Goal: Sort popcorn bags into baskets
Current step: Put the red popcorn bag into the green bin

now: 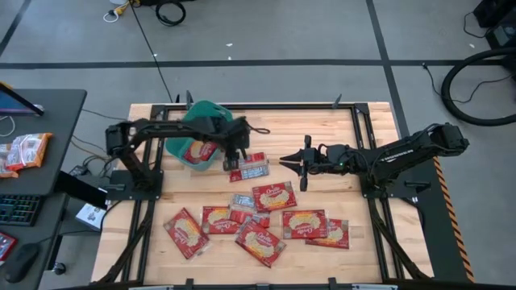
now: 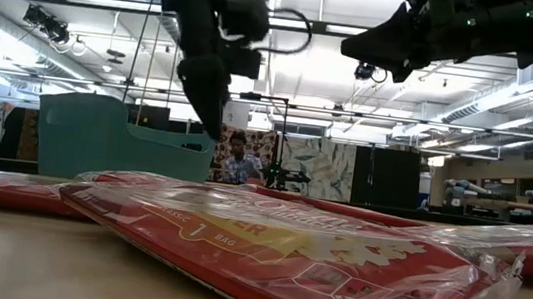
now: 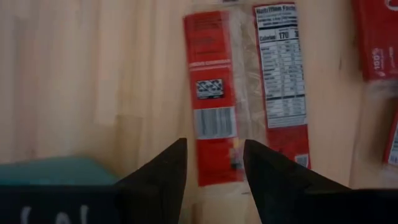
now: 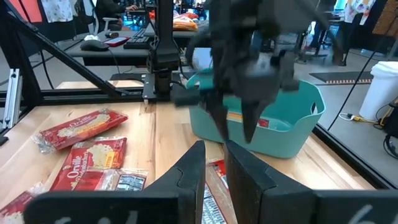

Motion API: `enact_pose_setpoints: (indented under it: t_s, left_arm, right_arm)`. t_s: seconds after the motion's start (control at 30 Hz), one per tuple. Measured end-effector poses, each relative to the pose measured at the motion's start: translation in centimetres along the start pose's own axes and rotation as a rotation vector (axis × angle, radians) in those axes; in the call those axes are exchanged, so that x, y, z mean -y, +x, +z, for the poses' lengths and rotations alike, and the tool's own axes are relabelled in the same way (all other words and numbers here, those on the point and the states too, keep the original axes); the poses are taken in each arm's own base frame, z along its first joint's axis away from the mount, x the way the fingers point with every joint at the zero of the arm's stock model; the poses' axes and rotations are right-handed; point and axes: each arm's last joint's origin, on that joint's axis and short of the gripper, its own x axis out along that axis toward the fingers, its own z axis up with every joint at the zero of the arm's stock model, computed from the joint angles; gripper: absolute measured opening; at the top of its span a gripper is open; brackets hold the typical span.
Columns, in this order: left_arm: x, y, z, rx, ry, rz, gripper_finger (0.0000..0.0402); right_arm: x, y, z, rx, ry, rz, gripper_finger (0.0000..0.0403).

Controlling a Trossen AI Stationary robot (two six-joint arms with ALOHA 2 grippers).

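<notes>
The teal tub stands at the table's far left with one red packet lying inside it. My left gripper hangs open, pointing down, just right of the tub and above a packet lying pale label side up; its fingers stand over that packet's end nearest the tub without touching it. My right gripper hovers empty a little to the right of that packet, pointing at my left gripper, with only a narrow gap between its fingers. Several red packets lie flat across the table's near middle.
The packets spread from the near left to the near right, some overlapping. Black frame rails run along the table's sides. A side desk at the left holds more packets. A person stands in the room behind.
</notes>
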Motion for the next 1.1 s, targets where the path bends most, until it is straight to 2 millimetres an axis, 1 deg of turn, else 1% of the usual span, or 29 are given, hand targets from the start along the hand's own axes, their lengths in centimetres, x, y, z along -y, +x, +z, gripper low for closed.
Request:
enact_pose_setpoints:
  t_s: [0.1,0.2,0.37,0.57,0.73,0.87,1.1]
  left_arm:
    - [0.6,1.6,0.3,-0.018,-0.008,-0.005,0.0162]
    - [1.0,3.4,0.2,-0.067,-0.008,-0.017,0.0162]
    - [1.0,5.6,0.1,-0.106,-0.018,-0.025,0.0162]
    - [1.3,7.1,0.0,-0.112,-0.035,-0.093,0.0162]
    - [1.5,7.4,0.0,-0.118,-0.039,-0.12,0.0156]
    - [1.9,7.4,0.1,-0.119,-0.004,-0.096,0.0119]
    - [2.6,7.4,0.2,-0.124,0.052,-0.056,0.0013]
  right_arm:
    - [0.0,0.0,0.0,0.003,0.0,0.001,0.0066]
    - [0.0,0.0,0.0,0.005,-0.006,0.0,0.0066]
    - [0.0,0.0,0.1,0.012,-0.012,-0.001,0.0066]
    - [0.0,0.0,0.1,0.013,-0.014,-0.001,0.0066]
    - [0.0,0.0,0.1,0.012,-0.015,-0.001,0.0066]
    - [0.0,0.0,0.1,0.012,-0.015,-0.001,0.0066]
    - [0.0,0.0,0.1,0.012,-0.015,-0.001,0.0066]
